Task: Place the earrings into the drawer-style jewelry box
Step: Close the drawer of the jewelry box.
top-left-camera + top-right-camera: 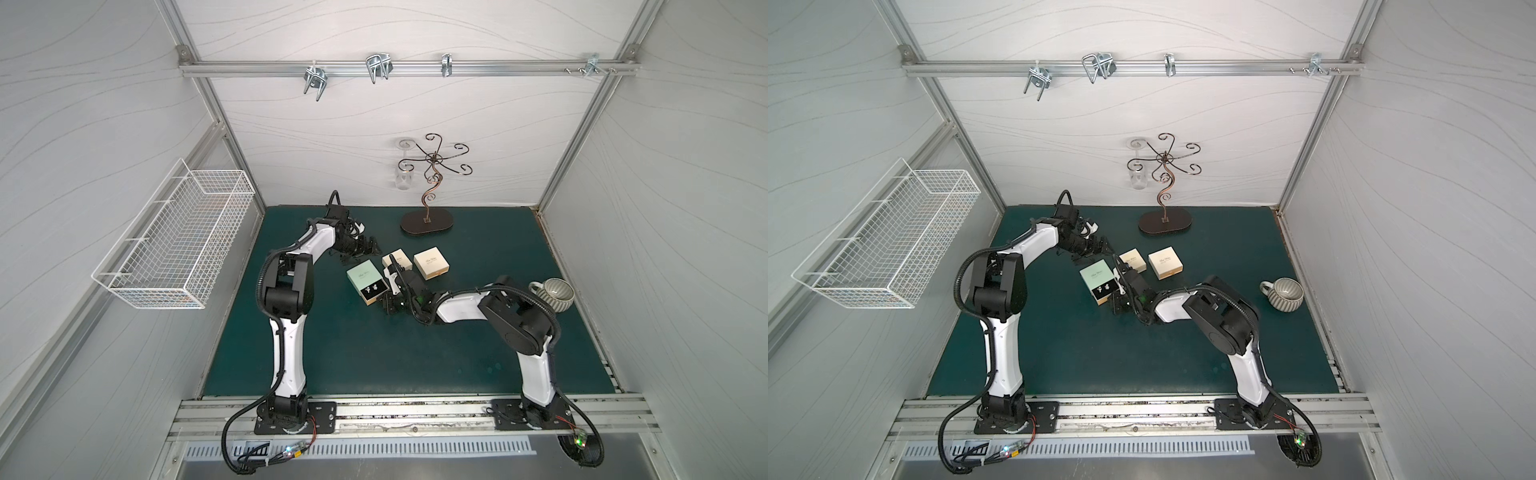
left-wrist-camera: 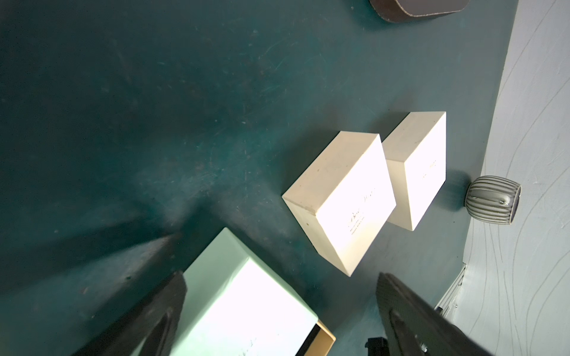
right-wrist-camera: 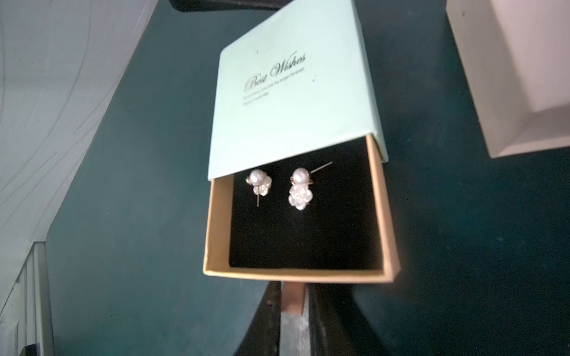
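Straddling the mint sleeve (image 2: 246,292), the left end effector (image 2: 280,286) hangs spread open. Both earrings (image 3: 299,192) already lie on the black lining of the pulled-out drawer (image 3: 379,209) (placing looks done; sliding it shut seems all that remains). The right end effector (image 3: 293,303) is clenched on the drawer's pull tab (image 3: 293,299). Two cream boxes (image 1: 432,266) crowd the right; the desk (image 1: 374,353) toward the bases lies open.

a ribbed grey mug (image 1: 557,294), a scrolled stand (image 1: 427,222) and a wire basket (image 1: 187,249).

Both arms (image 1: 286,357): white shells, black joints (corrugated black cables), black base plates (image 1: 324,415)
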